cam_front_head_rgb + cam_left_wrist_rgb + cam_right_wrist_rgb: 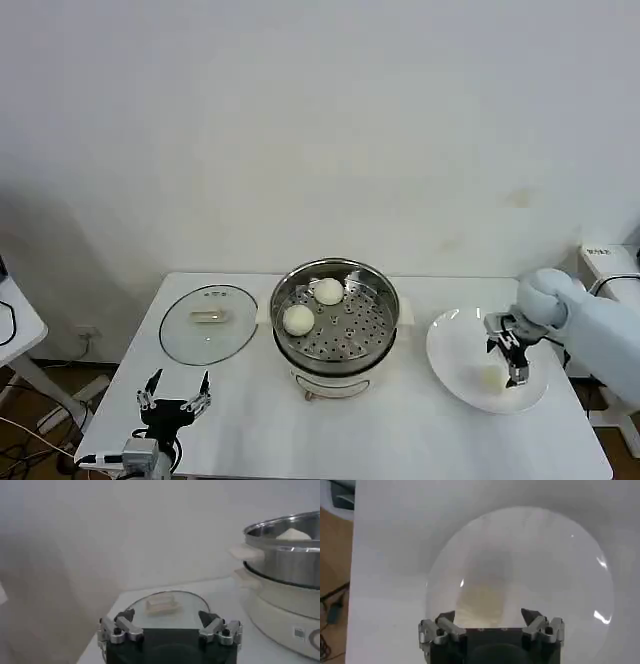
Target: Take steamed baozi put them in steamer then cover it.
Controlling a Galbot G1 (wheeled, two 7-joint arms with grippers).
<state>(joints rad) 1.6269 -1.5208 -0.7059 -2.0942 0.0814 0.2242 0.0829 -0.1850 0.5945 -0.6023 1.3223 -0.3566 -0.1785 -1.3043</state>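
Your left gripper [176, 393] hovers at the front left corner of the table [400, 440], fingers spread apart and holding nothing. Just behind it the cover [208, 323] lies flat near the left edge, its pale handle facing up, apart from the steamer [335, 325]. The steamer stands at the middle of the table on its white base, and two steamed baozi [299, 319] rest on the perforated tray, one toward the front left of the tray and the second [328, 291] just behind it. Near the right edge, your right gripper [510, 362] points down over the white plate [455, 345], fingers parted, directly above a pale bun [490, 378] lying on the plate's front half.
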